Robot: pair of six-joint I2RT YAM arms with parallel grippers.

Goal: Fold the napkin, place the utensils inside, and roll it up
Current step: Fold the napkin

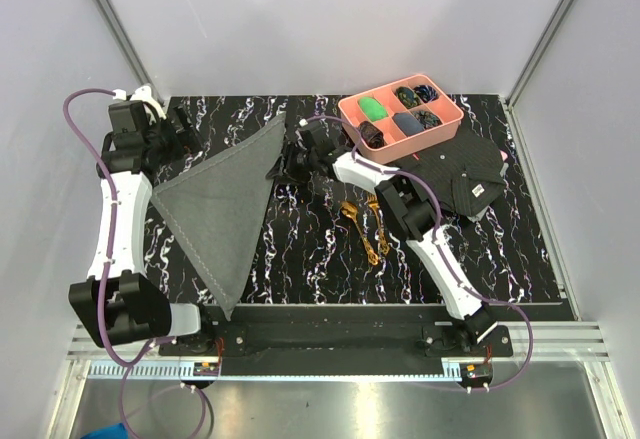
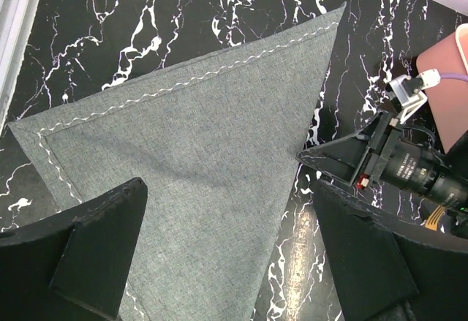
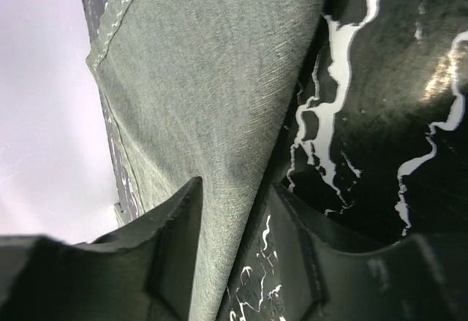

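Note:
The grey napkin [image 1: 225, 204] lies folded into a triangle on the left of the black marbled mat. My left gripper [image 1: 180, 124] hovers open above it near its far left corner; in the left wrist view the napkin [image 2: 205, 138] fills the space under the gripper [image 2: 228, 189]. My right gripper [image 1: 285, 164] is low at the napkin's right folded edge, jaws a little apart on either side of that edge [image 3: 238, 186], with the napkin [image 3: 219, 80] and bare mat between them. The gold spoon and fork [image 1: 361, 232] lie side by side on the mat, mid-table.
A pink tray [image 1: 345, 109] with small dark and green items stands at the back right. A black patterned cloth [image 1: 460, 174] with a white tag lies beside it. The right arm crosses over the mat just right of the utensils. White walls enclose the table.

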